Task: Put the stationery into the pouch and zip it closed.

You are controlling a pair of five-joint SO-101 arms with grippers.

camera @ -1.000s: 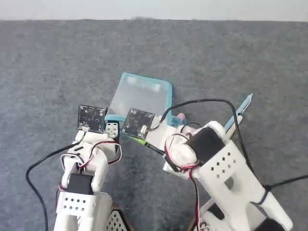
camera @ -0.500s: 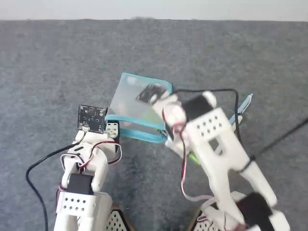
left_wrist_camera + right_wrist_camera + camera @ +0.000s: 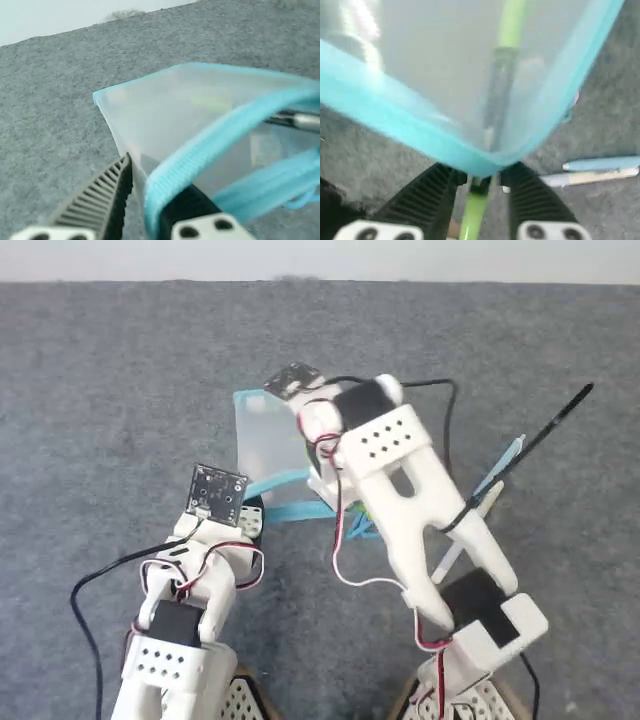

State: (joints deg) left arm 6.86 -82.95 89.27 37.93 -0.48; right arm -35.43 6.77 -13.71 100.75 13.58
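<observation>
Green pen (image 3: 474,217) sits between the jaws of the right gripper (image 3: 479,177), which are opening around it and letting it go. Its front half shows through the clear wall of the pouch (image 3: 262,445), so I'd call it partly in. On the other side, the left gripper (image 3: 145,190) is clamped on the blue zip edge at the near corner, propping the mouth open and lifting it off the grey felt table (image 3: 120,360).

Now the danger. Let go too early and the pen's tail could hang out over the zip and foul the closing. Push too hard and the tip may jam against the pouch's far wall, dragging the whole thing forward and tearing the trim out of the left grip. If that happens, the mouth flops shut. The two grippers are also working very near each other at that opening, so a sideways drift risks a knock.

As for room, felt stretches wide beyond the pouch to the far table edge and out past the left arm. On the right it's tighter. A blue pen (image 3: 503,468) and a white pen (image 3: 462,540) lie just beside each other near the right arm, well apart from the pouch. The black cable (image 3: 560,415) arcs over them, and I'd guess it could snag on the way back.
</observation>
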